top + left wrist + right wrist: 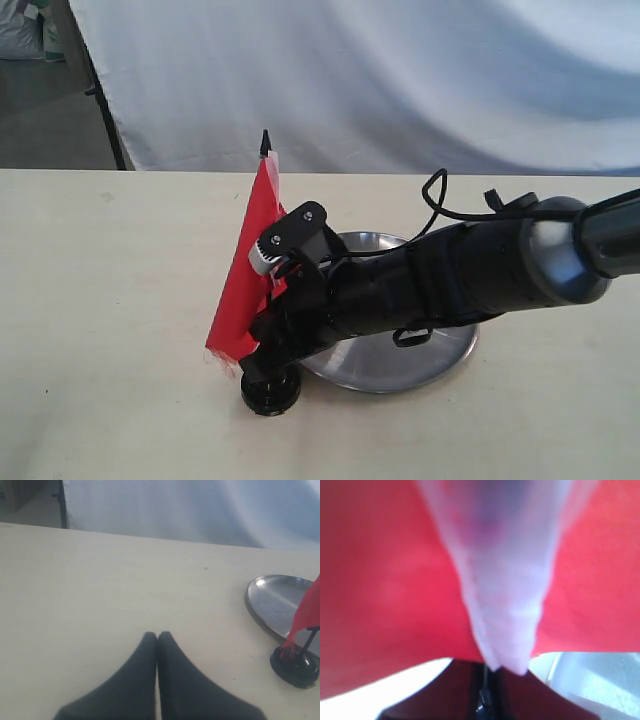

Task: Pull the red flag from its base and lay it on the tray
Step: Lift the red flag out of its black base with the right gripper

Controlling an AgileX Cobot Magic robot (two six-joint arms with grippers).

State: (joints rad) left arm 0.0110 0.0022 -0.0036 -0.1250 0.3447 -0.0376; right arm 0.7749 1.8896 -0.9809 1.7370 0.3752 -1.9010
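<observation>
right gripper [268,335]: narrow, I have it pinching the red flag [248,275] low on its stick, so the pull should go straight out of the socket.
red flag: seated in the base [270,390], just under the fingertips, leaning.
tray [440,350]: just beside this gripper, under its wrist, so a short carry.
left gripper [158,637]: pressed closed, empty, well apart from the flag to stay clear.

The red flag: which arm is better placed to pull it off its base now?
Right. The right pincer is at the red flag, just above the base, and red cloth fills its wrist view. The left pincer is shut over the table, apart from the flag.
</observation>
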